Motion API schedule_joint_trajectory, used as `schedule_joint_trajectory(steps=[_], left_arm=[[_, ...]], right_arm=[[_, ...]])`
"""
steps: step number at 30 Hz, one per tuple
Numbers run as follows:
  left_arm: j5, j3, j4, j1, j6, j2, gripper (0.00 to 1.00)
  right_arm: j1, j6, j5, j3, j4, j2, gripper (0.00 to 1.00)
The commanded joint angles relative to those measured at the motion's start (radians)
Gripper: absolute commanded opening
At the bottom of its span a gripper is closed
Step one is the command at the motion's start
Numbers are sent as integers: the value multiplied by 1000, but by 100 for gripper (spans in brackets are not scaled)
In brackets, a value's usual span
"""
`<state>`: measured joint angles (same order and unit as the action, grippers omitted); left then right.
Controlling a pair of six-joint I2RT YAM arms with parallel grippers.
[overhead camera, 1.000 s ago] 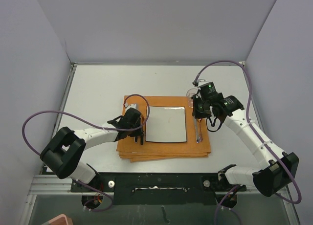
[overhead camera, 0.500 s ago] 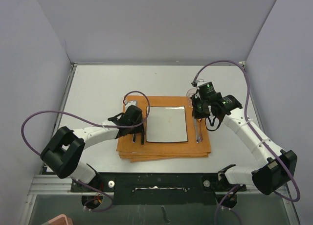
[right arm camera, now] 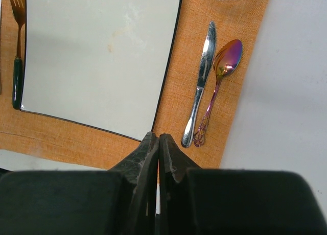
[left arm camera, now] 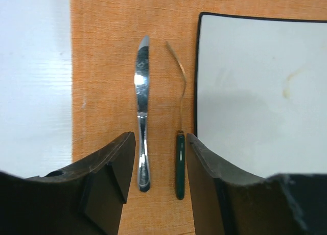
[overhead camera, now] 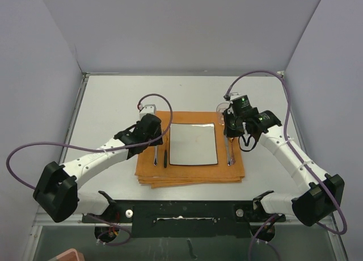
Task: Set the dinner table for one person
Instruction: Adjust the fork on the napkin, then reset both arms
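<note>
Large flat matte white dinner table (overhead camera: 113, 102) under everything, filling most of the top view; at its middle, orange folded woven cloth (overhead camera: 190, 175), bearing a square white plate with a thin dark rim (overhead camera: 193, 143); left of the plate, side by side and apart, silver table knife (left arm camera: 141, 107) and fork with dark green handle (left arm camera: 180, 166), the fork just beside the plate's edge; right of the plate, second silver knife (right arm camera: 202, 81) just beside an iridescent purple-gold spoon (right arm camera: 220, 76); clear glass (overhead camera: 222, 108) on the cloth's far right corner; left gripper (left arm camera: 158, 143) above the handle ends of knife and fork, fingers partly open, gripping nothing; right gripper (right arm camera: 157, 140) raised above the cloth at the plate's right side, fingers pressed tight together, nothing between them.
</note>
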<state>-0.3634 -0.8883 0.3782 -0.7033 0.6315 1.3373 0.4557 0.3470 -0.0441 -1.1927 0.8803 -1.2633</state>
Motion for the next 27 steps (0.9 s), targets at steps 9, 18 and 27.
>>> schedule_joint_trajectory(steps=[9, 18, 27], left_arm=[[-61, 63, 76, 0, 10, 53, 23], [-239, -166, 148, -178, -206, -108, 49], [-389, -284, 121, -187, -484, -356, 58]], right_arm=[[-14, 8, 15, 13, -29, 63, 0], [-13, -58, -31, 157, -235, 301, 28], [-16, -251, -205, 283, -462, 451, 68]])
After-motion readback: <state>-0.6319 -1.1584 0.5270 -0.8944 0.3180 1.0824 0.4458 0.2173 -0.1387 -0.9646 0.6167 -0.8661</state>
